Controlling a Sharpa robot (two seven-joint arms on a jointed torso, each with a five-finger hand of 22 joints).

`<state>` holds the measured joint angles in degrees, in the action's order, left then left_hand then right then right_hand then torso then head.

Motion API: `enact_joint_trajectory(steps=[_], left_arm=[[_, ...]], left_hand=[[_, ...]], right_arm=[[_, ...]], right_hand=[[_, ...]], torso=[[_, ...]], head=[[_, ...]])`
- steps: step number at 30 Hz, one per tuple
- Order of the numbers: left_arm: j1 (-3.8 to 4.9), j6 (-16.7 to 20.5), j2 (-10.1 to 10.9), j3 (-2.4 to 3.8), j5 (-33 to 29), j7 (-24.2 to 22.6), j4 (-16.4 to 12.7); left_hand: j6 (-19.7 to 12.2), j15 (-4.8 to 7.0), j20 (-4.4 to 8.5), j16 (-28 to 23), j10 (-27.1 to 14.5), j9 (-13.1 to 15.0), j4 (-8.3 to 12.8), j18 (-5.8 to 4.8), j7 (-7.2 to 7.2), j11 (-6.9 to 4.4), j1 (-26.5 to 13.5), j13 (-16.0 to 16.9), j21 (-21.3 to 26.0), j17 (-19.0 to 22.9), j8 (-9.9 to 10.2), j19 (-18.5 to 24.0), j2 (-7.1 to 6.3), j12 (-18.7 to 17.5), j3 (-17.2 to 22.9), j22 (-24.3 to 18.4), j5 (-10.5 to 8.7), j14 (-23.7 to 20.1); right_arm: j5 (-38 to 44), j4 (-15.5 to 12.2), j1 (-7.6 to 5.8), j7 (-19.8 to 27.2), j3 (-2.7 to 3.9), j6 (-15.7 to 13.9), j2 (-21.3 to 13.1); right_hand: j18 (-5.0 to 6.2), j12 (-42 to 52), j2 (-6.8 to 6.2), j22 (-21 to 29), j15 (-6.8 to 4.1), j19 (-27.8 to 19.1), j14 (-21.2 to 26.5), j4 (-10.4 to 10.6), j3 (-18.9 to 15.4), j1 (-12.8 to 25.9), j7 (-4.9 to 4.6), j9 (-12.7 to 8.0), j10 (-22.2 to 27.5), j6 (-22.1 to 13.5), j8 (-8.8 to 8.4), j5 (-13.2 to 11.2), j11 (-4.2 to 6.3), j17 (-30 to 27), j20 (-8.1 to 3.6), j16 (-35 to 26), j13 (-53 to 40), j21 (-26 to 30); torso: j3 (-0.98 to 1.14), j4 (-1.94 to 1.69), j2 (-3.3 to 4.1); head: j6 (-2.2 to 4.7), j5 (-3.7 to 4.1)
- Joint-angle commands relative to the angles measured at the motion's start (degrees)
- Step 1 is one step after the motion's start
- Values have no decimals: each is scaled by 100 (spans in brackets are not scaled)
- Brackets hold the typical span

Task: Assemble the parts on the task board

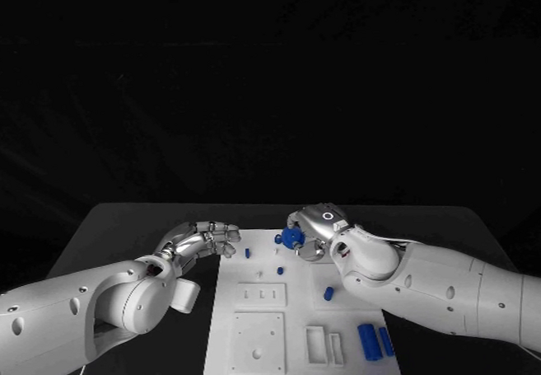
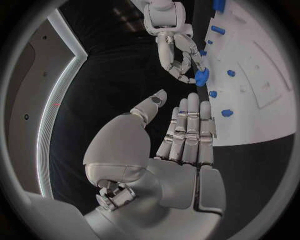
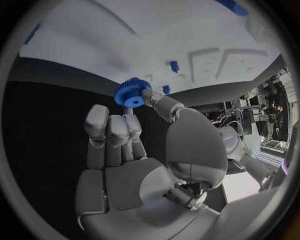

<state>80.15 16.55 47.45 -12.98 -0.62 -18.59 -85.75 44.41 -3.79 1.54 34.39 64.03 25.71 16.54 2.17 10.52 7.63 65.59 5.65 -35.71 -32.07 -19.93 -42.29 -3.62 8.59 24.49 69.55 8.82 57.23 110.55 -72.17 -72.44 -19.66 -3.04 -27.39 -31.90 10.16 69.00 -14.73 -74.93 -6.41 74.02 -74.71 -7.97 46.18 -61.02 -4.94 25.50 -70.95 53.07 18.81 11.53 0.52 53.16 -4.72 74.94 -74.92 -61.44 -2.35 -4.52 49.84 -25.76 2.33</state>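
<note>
The white task board (image 1: 301,318) lies in the middle of the black table. My right hand (image 1: 323,227) hovers over the board's far edge and pinches a blue gear (image 1: 293,236) between thumb and a finger. The right wrist view shows the gear (image 3: 132,93) at the fingertips of that hand (image 3: 144,150), above the board (image 3: 156,40). My left hand (image 1: 204,238) is beside the board's far left corner, holding nothing. In the left wrist view its fingers (image 2: 190,135) are stretched out toward the gear (image 2: 201,76) and the right hand (image 2: 177,52).
Small blue pegs (image 1: 248,253) (image 1: 279,270) (image 1: 329,293) stand on the board's far half. Two blue cylinders (image 1: 370,341) lie at its near right. White raised blocks (image 1: 259,343) (image 1: 261,296) sit on the near left part.
</note>
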Motion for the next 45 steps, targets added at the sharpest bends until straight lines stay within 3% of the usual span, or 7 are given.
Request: enact_joint_trajectory(steps=[1, 7, 11, 17, 22, 37, 45], left_arm=[[6, -39, -15, 4, 21, -63, -19], [6, -44, -30, 5, 21, -64, -25], [6, -36, -37, 5, 21, -60, -23], [6, -36, -40, 5, 21, -60, -16], [6, -42, -51, 5, 21, -61, -13], [7, -41, -49, 6, 21, -55, -5], [7, -38, -51, 5, 22, -50, 5]], left_hand=[[22, 15, 41, 35, 14, 6, 0, 106, 6, 22, -31, -6, -20, 7, 36, -5, -24, -24, 49, -9, -19, -44], [22, 15, 42, 36, 15, 7, 0, 106, 6, 22, -31, -6, -21, 7, 37, -5, -24, -25, 50, -10, -19, -44], [22, 15, 42, 36, 16, 8, 1, 106, 6, 23, -31, -6, -21, 7, 37, -5, -25, -25, 50, -10, -19, -44], [22, 16, 43, 36, 17, 9, 2, 105, 6, 23, -31, -6, -22, 7, 38, -4, -26, -26, 51, -11, -19, -44], [23, 16, 44, 36, 17, 10, 2, 105, 6, 23, -30, -6, -23, 7, 39, -3, -27, -27, 52, -12, -19, -44], [23, 16, 44, 37, 19, 12, 2, 104, 6, 23, -30, -6, -25, 7, 40, -2, -28, -30, 53, -13, -20, -45], [24, 16, 45, 37, 20, 13, 2, 103, 6, 23, -30, -6, -27, 7, 41, -1, -29, -31, 54, -14, -20, -45]], right_arm=[[300, -4, 0, -111, 0, -83, 108], [304, 132, 3, -81, -25, -64, 357], [301, 235, 29, -60, -84, -45, 482], [300, 392, 75, -35, -103, -29, 624], [295, 462, 88, -23, -145, 21, 692], [176, 654, 138, 31, -191, 126, 797], [73, 760, 153, 97, -221, 110, 857]], right_hand=[[484, 23, -63, -86, -26, -5, -3, 17, 21, -19, -95, 77, -28, 446, 1, -35, -2, 6, -44, -27, -169, -29], [484, 22, -66, -86, -26, -3, -4, 20, 25, -21, -95, 77, -27, 446, 1, -40, -2, 7, -44, -28, -167, -31], [484, 21, -66, -86, -26, -2, -4, 23, 26, -21, -95, 77, -27, 446, 0, -42, -2, 8, -44, -29, -167, -31], [484, 14, -66, -86, -26, -2, -4, 24, 31, -26, -95, 77, -21, 444, -2, -37, -2, 9, -44, -31, -162, -32], [484, 6, -68, -86, -26, -1, -5, 25, 31, -26, -96, 77, -14, 442, -4, -35, -2, 10, -44, -33, -156, -33], [484, -34, -81, -86, -23, -4, -3, 31, 20, -13, -101, 75, 25, 426, -15, -47, -7, 10, -42, -43, -131, -33], [484, -151, -119, -83, -10, -23, 1, 36, -4, 6, -117, 66, 142, 375, -50, -109, -22, 10, -36, -70, -58, -21]], torso=[[-8, -9, 5], [-11, -15, 8], [-8, -14, 11], [-1, -7, 9], [-7, -7, 7], [18, 12, 4], [20, 14, 2]], head=[[1, -7], [0, -1], [-7, 4], [-21, -18], [-34, -28], [-68, -48], [-101, -65]])
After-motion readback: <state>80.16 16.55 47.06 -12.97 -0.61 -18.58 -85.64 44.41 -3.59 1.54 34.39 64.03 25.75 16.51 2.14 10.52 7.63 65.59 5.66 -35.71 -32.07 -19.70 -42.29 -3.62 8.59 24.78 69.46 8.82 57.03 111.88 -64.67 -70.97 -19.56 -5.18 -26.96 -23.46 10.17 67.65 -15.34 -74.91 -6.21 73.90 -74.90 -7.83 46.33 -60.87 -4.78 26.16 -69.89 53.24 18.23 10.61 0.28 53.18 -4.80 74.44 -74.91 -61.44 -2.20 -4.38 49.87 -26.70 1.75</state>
